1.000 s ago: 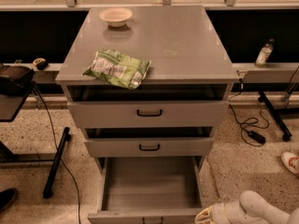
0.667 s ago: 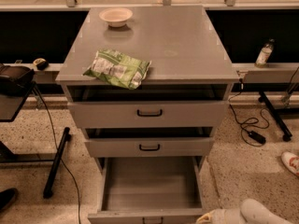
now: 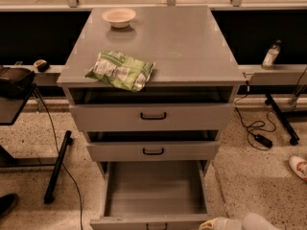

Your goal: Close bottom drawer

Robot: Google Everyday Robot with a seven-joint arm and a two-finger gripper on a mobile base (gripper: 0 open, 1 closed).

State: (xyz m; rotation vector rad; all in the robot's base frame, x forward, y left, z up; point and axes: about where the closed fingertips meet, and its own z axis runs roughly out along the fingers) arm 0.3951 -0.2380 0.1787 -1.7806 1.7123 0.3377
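Gripper [image 3: 216, 223] sits low beside the front right corner of the bottom drawer [image 3: 153, 190], which is pulled fully out; its state you cannot tell. Approach step: next you must push the drawer straight inward.

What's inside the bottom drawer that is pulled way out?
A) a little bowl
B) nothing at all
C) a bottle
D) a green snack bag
B: the bottom drawer shows only its bare grey floor. The green snack bag and the bowl sit up on the cabinet top, and the robot's hand is low beside the drawer's front right corner.
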